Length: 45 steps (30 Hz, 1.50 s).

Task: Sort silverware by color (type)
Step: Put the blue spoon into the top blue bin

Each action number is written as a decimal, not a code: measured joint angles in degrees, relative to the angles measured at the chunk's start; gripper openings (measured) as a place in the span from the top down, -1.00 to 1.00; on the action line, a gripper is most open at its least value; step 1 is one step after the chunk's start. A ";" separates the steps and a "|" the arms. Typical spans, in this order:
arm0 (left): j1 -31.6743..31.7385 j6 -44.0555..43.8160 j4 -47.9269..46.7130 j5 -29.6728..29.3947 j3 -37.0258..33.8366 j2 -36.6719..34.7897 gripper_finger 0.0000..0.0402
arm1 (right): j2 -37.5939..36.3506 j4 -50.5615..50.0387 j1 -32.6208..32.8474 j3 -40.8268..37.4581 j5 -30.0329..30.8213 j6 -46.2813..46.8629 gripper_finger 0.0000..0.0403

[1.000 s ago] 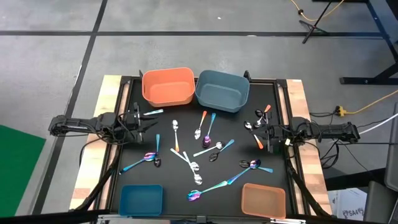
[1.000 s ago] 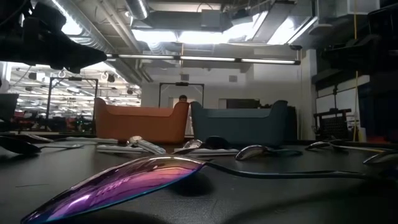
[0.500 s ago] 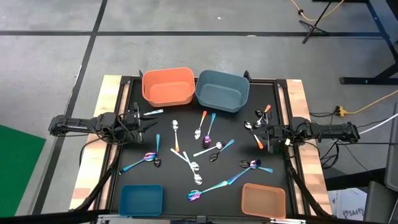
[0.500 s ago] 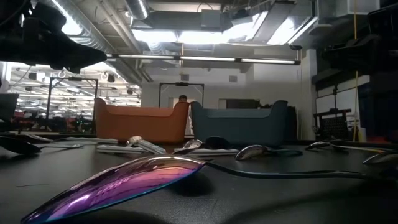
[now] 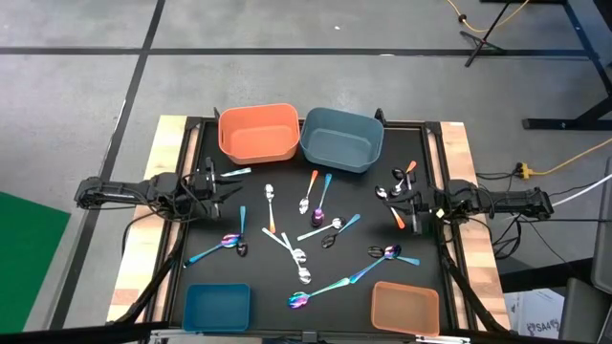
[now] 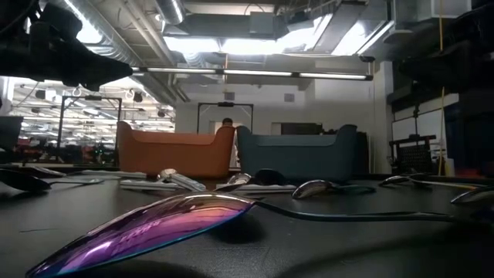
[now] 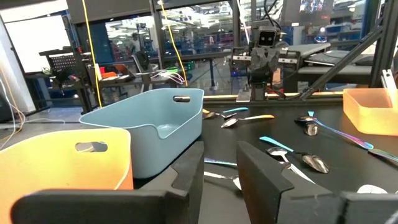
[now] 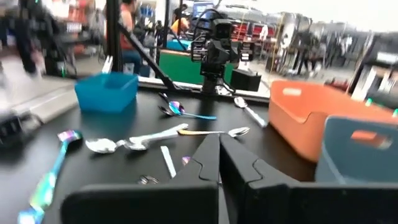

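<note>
right gripper (image 5: 409,203) fingers together, empty | left gripper (image 5: 212,185) fingers apart, empty | four bins: nothing visible inside

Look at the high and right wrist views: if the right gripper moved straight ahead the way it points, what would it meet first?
The shut right gripper points across the table toward the left arm. Probably the left gripper across the table; it points level and is well above the table, so it would pass above the spoons.

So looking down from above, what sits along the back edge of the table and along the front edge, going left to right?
Back edge: orange bin → grey-blue bin. Front edge: small blue bin → iridescent spoon → small orange bin.
</note>
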 joint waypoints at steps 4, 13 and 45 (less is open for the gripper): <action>-0.01 0.00 0.00 -0.03 0.00 0.00 0.56 | 0.00 1.52 0.00 0.00 0.27 8.26 0.85; -0.01 0.00 0.00 -0.07 0.00 0.00 0.56 | 0.00 1.72 -0.01 0.00 0.38 12.58 0.19; 0.01 -0.04 -0.15 -0.07 0.00 0.00 0.56 | 6.00 -8.20 0.00 18.23 16.55 11.06 -0.12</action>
